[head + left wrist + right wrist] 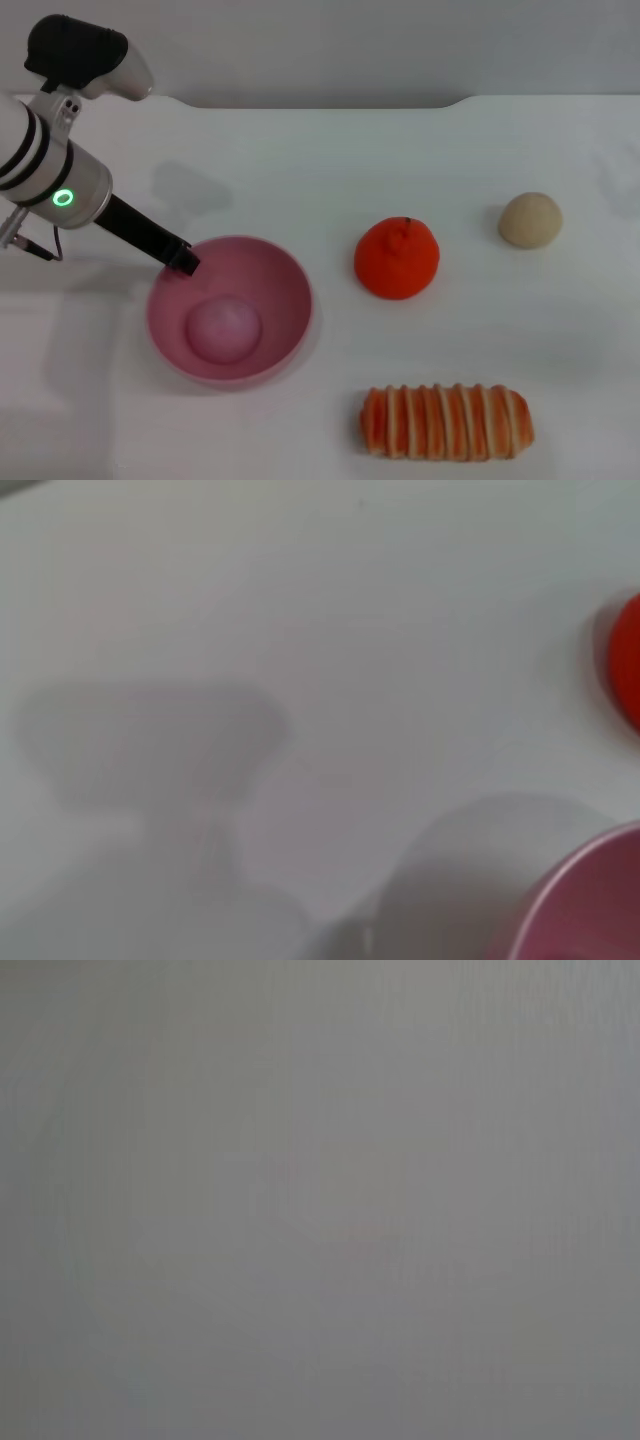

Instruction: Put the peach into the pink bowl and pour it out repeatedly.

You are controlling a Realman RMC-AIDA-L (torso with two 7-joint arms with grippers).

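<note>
Jaws of left gripper [186,262] pinching rim of wide glossy pink plastic bowl [272,290]. Small pale pink round peach [224,329] sitting inside bowl. Release step coming: jaws starting to open over white worktop [300,160].

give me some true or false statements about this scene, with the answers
1. The peach lies inside the pink bowl. True.
2. The left gripper is at the bowl's rim. True.
3. The orange-red fruit sits in the bowl. False: it is on the table, beside the bowl.
4. The striped bread touches the beige ball. False: they lie apart.
5. The right arm is over the bowl. False: it shows in no view.
</note>
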